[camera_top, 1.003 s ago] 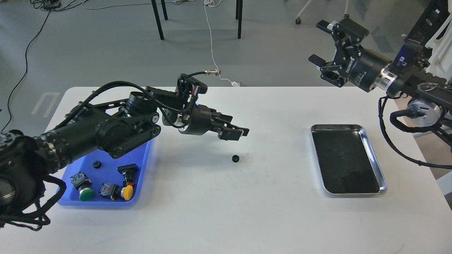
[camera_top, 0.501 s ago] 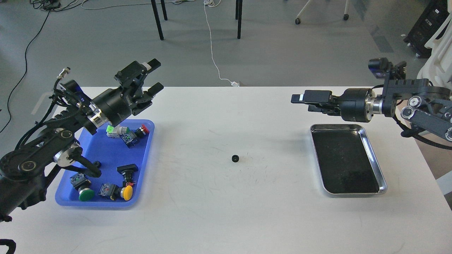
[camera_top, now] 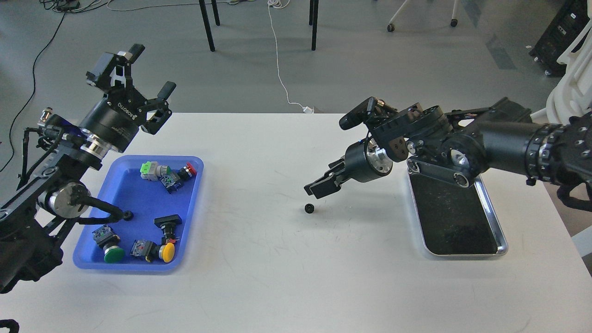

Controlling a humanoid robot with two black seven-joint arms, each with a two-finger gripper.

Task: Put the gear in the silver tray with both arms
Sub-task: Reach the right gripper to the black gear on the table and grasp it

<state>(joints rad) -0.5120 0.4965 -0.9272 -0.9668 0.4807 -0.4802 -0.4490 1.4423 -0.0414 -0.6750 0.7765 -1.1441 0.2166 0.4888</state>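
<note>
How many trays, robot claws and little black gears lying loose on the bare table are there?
Trays: 2 (blue tray, silver tray)
Claws: 2 (left gripper, right gripper)
Loose gears: 1 (gear)
Total: 5

One silver tray (camera_top: 491, 209), one blue tray (camera_top: 138, 194), two gears (camera_top: 309, 209), five push-button switches (camera_top: 165, 225)

Bare white table (camera_top: 277, 259) surrounds the small black gear (camera_top: 309, 209) just below the right gripper's (camera_top: 319, 188) fingertips; the silver tray (camera_top: 490, 203) behind those fingers lies partly under the right arm (camera_top: 462, 148), its near half uncovered
</note>
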